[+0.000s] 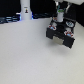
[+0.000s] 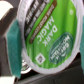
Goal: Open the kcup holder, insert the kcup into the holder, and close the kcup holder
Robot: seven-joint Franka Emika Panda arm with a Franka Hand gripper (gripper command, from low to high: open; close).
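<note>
My tool point(image 2: 42, 42) is closed on the kcup point(image 2: 47, 37), which fills most of the wrist view. Its lid is bright green with a white rim, and white lettering on it reads "DARK MAGIC" beside a dark brown band of smaller print that I cannot read. A small white logo sits near the lower edge of the lid. The pod lies tilted in the frame, its lid facing the camera. One teal finger pad point(image 2: 12, 47) presses against the rim at the left edge of the frame, and another teal pad shows at the right edge, so the pod sits clamped between the two.

In the exterior view, my tool point(image 1: 59, 18) hangs in the upper right of the frame with a spot of green at its tip, directly above the kcup holder point(image 1: 61, 33). The holder is a black box on the pale bench point(image 1: 27, 57), with no drawer pulled out; a few pods with pale centres and white-and-red rims sit in its top. A tall white bottle-shaped object point(image 1: 25, 11) stands in the upper left, well apart from the holder.
</note>
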